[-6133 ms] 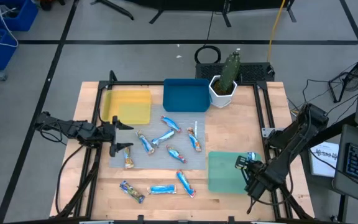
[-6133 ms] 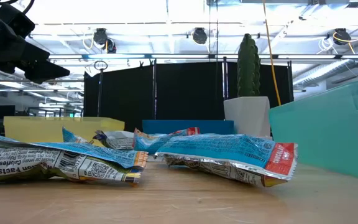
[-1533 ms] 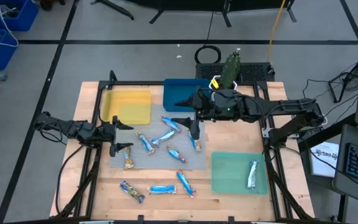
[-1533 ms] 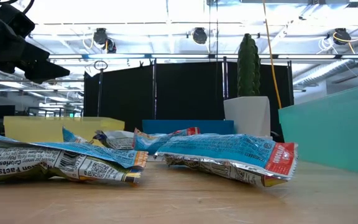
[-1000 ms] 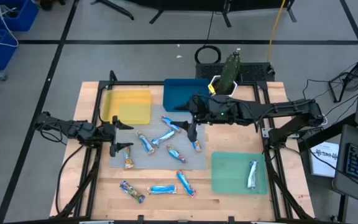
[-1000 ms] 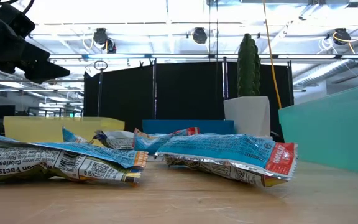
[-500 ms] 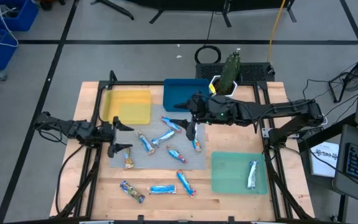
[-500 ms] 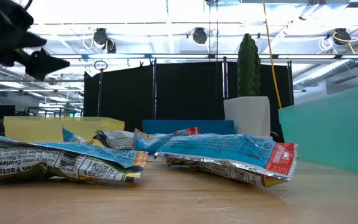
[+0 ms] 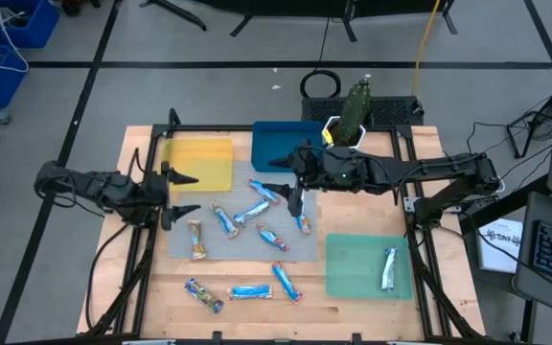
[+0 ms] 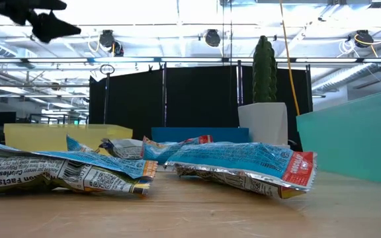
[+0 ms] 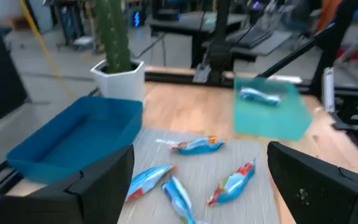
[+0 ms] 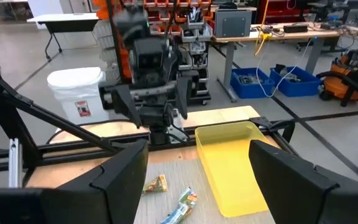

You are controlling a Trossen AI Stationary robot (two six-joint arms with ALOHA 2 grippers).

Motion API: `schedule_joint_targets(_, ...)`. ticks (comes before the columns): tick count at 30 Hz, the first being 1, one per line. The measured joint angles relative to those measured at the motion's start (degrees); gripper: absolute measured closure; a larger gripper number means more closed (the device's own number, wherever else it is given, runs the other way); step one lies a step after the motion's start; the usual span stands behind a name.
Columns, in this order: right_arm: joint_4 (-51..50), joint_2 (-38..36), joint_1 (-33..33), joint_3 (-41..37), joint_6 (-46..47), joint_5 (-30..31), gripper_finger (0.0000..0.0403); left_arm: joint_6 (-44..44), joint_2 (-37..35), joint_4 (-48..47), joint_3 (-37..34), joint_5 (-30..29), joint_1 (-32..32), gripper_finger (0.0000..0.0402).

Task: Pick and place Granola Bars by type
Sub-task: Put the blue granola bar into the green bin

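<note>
Looking straight down on my wooden table [image 9: 353, 311], I see the Granola Bars [image 9: 257, 210] scattered over a grey mat [image 9: 257, 251] in the middle: most have shiny blue wrappers, and one brownish bar [image 9: 196, 240] lies near the mat's left edge. Three more bars sit on bare wood along the near edge. One silvery-blue bar [image 9: 388, 268] already lies in the green tray [image 9: 348, 278] on the right. The yellow tray [image 9: 199, 161] and blue tray [image 9: 286, 146] stand side by side at the far edge, next to a potted cactus [image 9: 351, 120].

My right gripper [image 9: 281, 190] reaches in over the mat's far side, fingers spread apart and holding nothing, above the bars there. My left gripper [image 9: 182, 195] hangs at the table's left edge just beside the yellow tray, fingers likewise released and empty.

From table height, crinkled blue wrappers [image 10: 243, 165] fill the foreground.
</note>
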Motion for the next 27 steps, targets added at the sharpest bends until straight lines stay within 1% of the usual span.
schedule_joint_targets(3, -0.2, 0.0, 0.0, 0.0, -1.5, 0.0, 0.0133, -2.9, 6.3, -5.5, 6.7, -1.3, 0.0, 0.0037)
schedule_joint_targets(5, -0.2, -0.1, 0.0, 0.0, -2.5, 0.0, 0.0133, -4.5, 10.2, -7.4, 10.9, -1.8, 0.0, 0.0037)
schedule_joint_targets(9, -0.1, -0.1, 0.0, 0.0, -3.2, 0.0, 0.0133, -5.6, 17.1, -8.9, 18.3, -3.9, 0.0, 0.0037)
schedule_joint_targets(13, -0.1, -0.1, 0.0, 0.0, -3.1, 0.0, 0.0133, -4.3, 22.9, -9.9, 22.8, -7.2, 0.3, 0.0037)
schedule_joint_targets(16, -0.2, -0.1, 0.0, 0.0, -3.3, 0.0, 0.0133, -6.5, 26.6, -13.4, 24.4, -6.5, 2.3, 0.0037)
schedule_joint_targets(20, -0.1, -0.1, 0.0, 0.0, -3.2, 0.0, 0.0133, -11.4, 31.9, -15.4, 24.6, -2.2, 5.4, 0.0037)
schedule_joint_targets(27, -0.1, -0.2, 0.0, 0.0, -3.1, -0.2, 0.0133, -14.1, 42.9, -17.3, 24.6, -0.7, 10.0, 0.0037)
